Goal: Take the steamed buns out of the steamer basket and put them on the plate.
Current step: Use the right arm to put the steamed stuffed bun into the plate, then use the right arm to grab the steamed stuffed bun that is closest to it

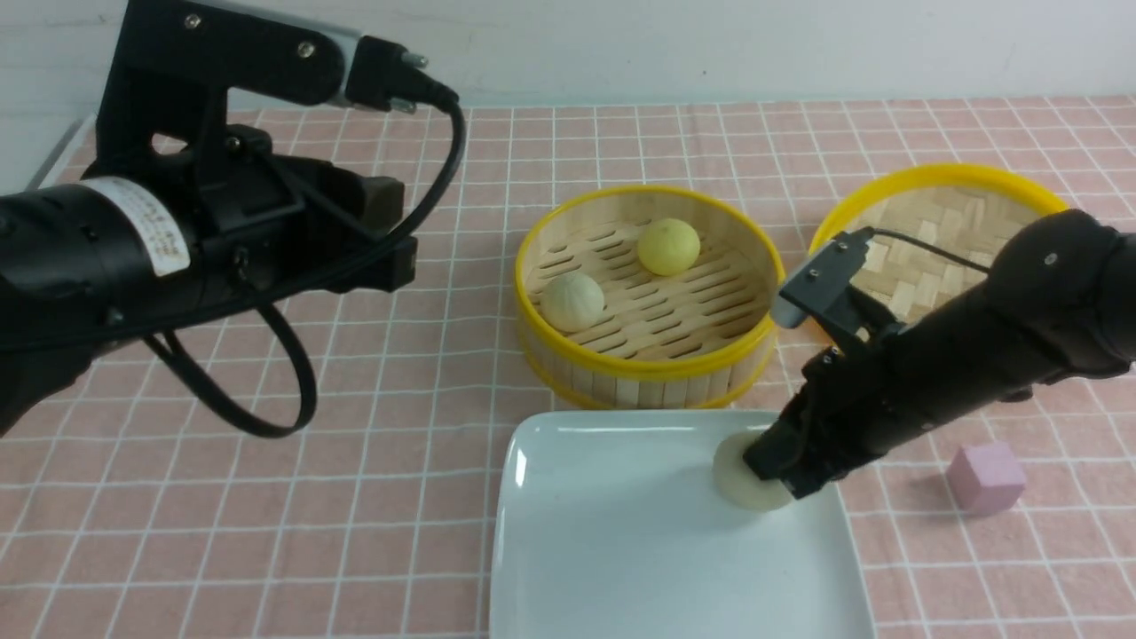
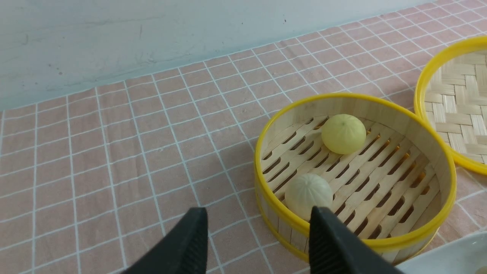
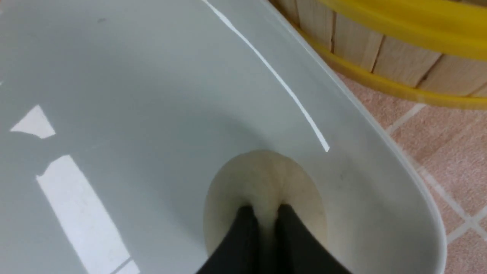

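Worktop: your pink checked cloth worktop (image 1: 399,497) carries the whole job, with the plate nearest you and the basket just beyond it.
Plate: the large glossy white square plate (image 1: 621,532) has one bun at its far right corner and nothing else on it.
Basket: the round bamboo steamer basket with yellow rims (image 1: 639,377) holds two buns on its slatted floor.
Left claw: your left claw (image 2: 258,236) hangs with its jaws wide apart and empty, to the left of the basket wall, nearest the ridged bun.
Right claw: your right claw (image 3: 266,224) is pinched tight into the pale beige round bun (image 1: 737,484), which looks to be resting on the plate but has not been let go.
Ridged bun: the beige-grey ridged bun (image 1: 572,302) lies at the basket's left side, untouched.
Yellow bun: the pale yellow bun (image 1: 668,247) lies towards the basket's far wall, well apart from the ridged one.
Progress: by my reckoning you are about a third through; release this one, then two remain to fetch.
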Controlling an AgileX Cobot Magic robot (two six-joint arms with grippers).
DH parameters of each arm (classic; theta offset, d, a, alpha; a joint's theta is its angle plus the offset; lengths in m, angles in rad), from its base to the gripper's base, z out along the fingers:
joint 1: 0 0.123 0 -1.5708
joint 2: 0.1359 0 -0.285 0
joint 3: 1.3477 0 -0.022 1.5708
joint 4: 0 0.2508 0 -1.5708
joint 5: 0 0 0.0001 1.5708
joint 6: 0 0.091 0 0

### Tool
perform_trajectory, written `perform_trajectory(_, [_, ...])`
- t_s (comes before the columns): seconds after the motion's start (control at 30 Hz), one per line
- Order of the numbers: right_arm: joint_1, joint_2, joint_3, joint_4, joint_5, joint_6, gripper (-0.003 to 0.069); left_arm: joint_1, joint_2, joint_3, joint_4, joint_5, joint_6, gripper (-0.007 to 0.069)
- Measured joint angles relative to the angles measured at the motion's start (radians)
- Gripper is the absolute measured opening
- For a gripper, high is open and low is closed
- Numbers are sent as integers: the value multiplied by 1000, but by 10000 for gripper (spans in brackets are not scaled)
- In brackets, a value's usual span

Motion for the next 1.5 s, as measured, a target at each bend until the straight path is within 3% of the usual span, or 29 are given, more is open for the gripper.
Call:
perform_trajectory(0.3, [0, -53, -2, 8, -40, 8, 464, 0, 0, 0, 2, 1, 1, 386])
perform_trajectory(0.37, [0, -109, -16, 12, -50, 8, 495, 0, 0, 0, 11, 3, 1, 386])
perform_trajectory(0.63, [0, -302, -116, 29, -94, 24, 491, 0, 0, 0, 26, 4, 1, 386])
perform_trajectory(0.8, [0, -295, -193, 31, -103, 50, 460, 0, 0, 0, 26, 4, 1, 386])
perform_trajectory(1.07, [0, -121, -344, 28, -140, 52, 413, 0, 0, 0, 26, 7, 1, 386])
perform_trajectory(1.5, [0, 258, -608, 27, -168, 79, 411, 0, 0, 0, 27, 11, 1, 386])
